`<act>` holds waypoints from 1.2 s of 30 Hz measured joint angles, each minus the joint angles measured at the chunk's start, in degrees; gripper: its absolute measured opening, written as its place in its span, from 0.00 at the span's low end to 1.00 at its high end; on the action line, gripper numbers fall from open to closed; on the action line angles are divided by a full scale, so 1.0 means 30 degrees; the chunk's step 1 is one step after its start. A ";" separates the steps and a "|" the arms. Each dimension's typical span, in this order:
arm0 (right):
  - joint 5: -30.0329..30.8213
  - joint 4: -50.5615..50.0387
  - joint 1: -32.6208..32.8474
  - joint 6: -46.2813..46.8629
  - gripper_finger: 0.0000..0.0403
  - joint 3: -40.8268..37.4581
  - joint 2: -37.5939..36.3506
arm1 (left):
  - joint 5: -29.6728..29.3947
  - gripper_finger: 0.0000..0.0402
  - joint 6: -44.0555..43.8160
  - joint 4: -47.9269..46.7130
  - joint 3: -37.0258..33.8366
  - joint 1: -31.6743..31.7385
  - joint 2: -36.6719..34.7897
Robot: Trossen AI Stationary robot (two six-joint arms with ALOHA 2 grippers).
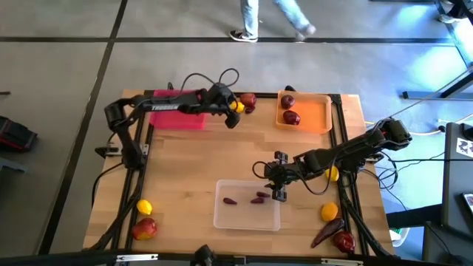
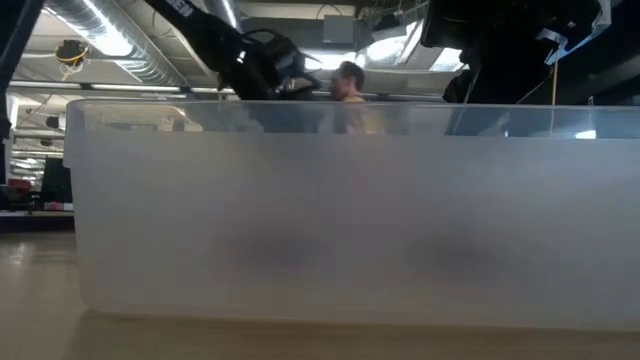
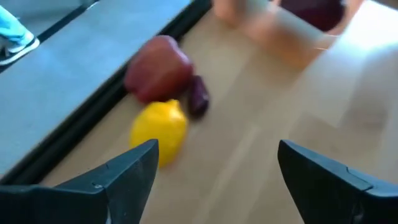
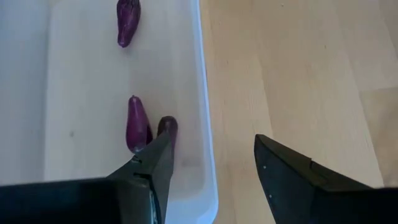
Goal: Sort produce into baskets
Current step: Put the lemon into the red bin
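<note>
This is looking like a robotics lab or industrial workshop hall rather than a home. The wooden table is sitting on a bare grey concrete floor marked with dark lines, and black frame rails are running along its edges. Loose cables are trailing over the arms, and more equipment is standing just off the table's sides. In the low view, exposed silver ducting and strip lights are hanging from an open ceiling, with a person in the background. The same person's legs and sneakers are crossing the floor beyond the table's far edge.
</note>
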 joint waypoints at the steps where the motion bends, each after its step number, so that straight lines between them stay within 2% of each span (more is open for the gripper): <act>1: 0.0028 0.0002 0.0000 0.0007 0.48 0.0000 0.0000 | -0.0023 0.81 0.0136 0.0089 0.0039 0.0123 0.0150; 7: 0.0740 0.0052 0.0000 0.0015 0.48 0.0000 0.0007 | 0.0057 0.81 0.2224 0.0187 0.0055 0.0556 0.0334; 14: 0.0855 0.0066 0.0000 0.0015 0.48 0.0000 0.0007 | 0.1714 0.81 0.3113 0.0623 0.0063 0.1566 0.0955; 19: 0.1348 0.0086 -0.0001 0.0029 0.48 0.0000 0.0015 | 0.2942 0.81 0.3953 0.2049 0.0063 0.2223 0.1977; 36: 0.2033 0.0248 0.0000 0.0036 0.48 -0.0015 0.0015 | 0.3670 0.81 0.5458 0.3817 0.0063 0.3315 0.4432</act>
